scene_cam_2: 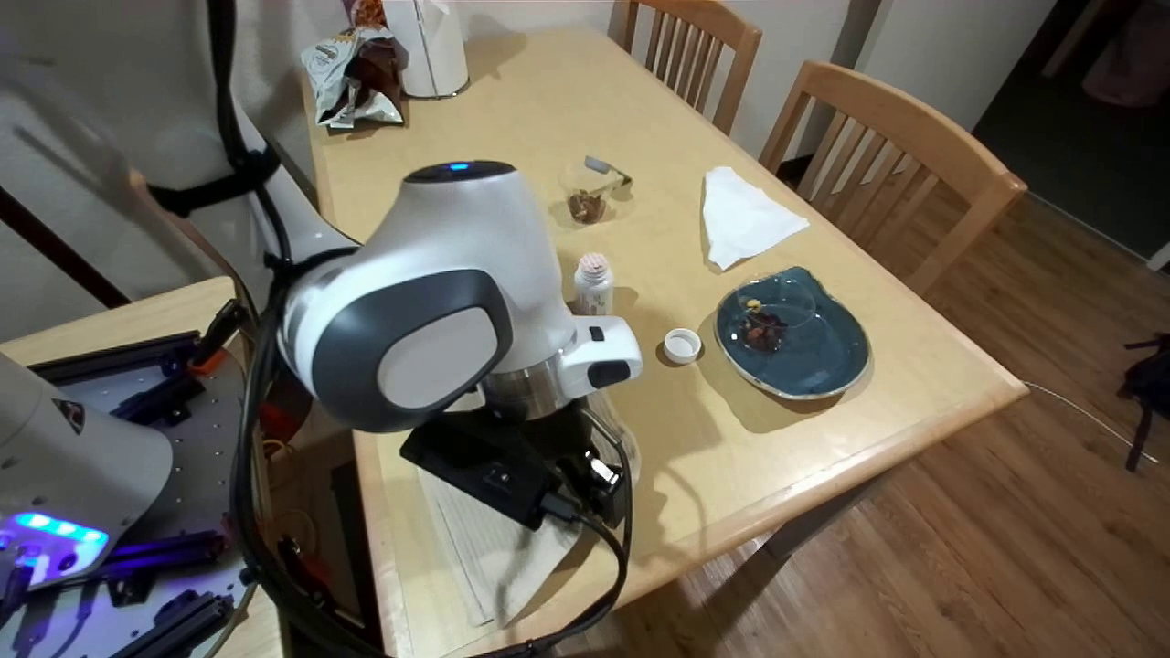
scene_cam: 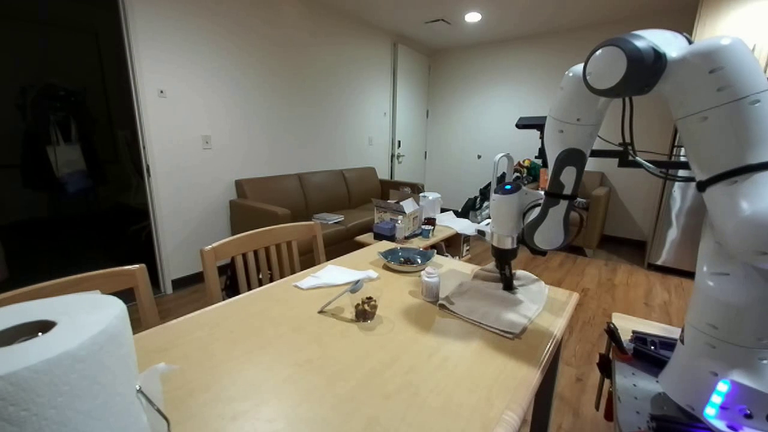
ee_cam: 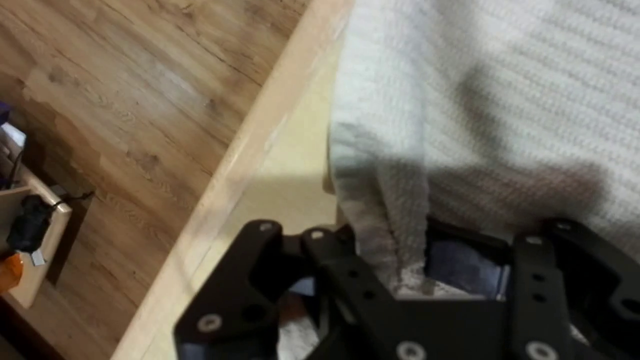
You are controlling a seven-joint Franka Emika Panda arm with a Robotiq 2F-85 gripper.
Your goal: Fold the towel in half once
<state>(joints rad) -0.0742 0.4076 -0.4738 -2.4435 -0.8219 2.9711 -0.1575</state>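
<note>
The off-white ribbed towel (scene_cam: 480, 303) lies on the table at the corner nearest the robot base, with layered edges at its front. It also shows in an exterior view (scene_cam_2: 512, 557), partly hidden under the wrist. In the wrist view the towel (ee_cam: 525, 100) fills the upper right, and a bunched fold of it runs in between the fingers. My gripper (scene_cam: 508, 283) points down onto the towel at table height. In the wrist view the gripper (ee_cam: 395, 232) is closed around the bunched fold; the pinch itself is partly hidden by cloth. The fingertips are hidden in an exterior view.
A white bottle (scene_cam: 430, 286) stands close beside the towel. Its lid (scene_cam_2: 682, 345) and a blue plate (scene_cam_2: 813, 352) lie nearby. A clear cup with nuts (scene_cam: 366, 307), a white napkin (scene_cam: 336, 276) and a paper roll (scene_cam: 66, 372) are farther along. The table edge (ee_cam: 250, 145) runs near the gripper.
</note>
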